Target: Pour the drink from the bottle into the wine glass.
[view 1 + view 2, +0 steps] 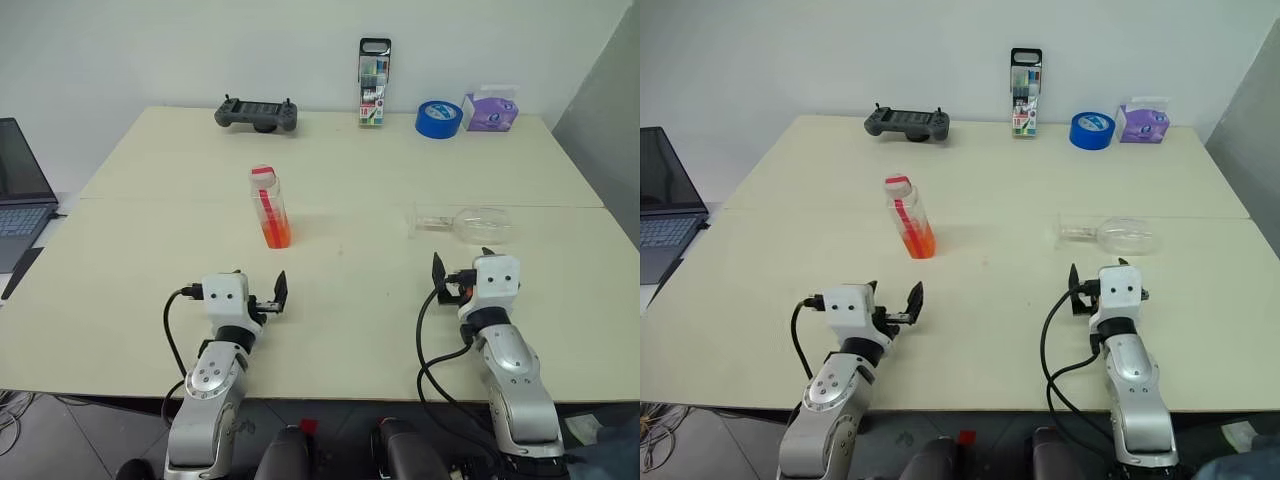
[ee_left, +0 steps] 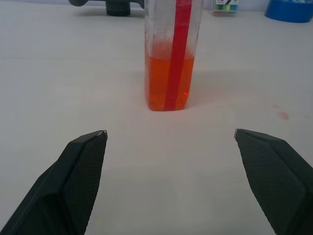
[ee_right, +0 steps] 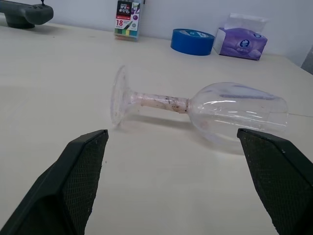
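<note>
The wine glass [image 3: 205,110] lies on its side on the desk [image 1: 400,170], straight ahead of the right end effector [image 1: 462,268] and only a little way off. Its long axis runs across that end effector's line of reach: the flat foot points toward the middle of the desk and the open mouth of the bowl toward the robot's right. In the right wrist view the stem and bowl sit between the two black fingers [image 3: 73,181], which stand released and wide apart with nothing in them.

The bottle [image 1: 270,207] stands upright ahead of the left end effector [image 1: 260,290], a bit farther off than the glass is from the right one. The orange drink [image 2: 168,81] fills only its lower part (the cap looks to be on). The left end effector is also released, its fingers spread and empty, and the bottle is framed between them in the left wrist view.

So each arm is the nearer one for its own thing: right for the glass, left for the bottle. Judging from this, the glass must be stood up on its foot before any pouring, and because it lies crosswise, the right end effector would likely meet the stem or bowl side-on.
</note>
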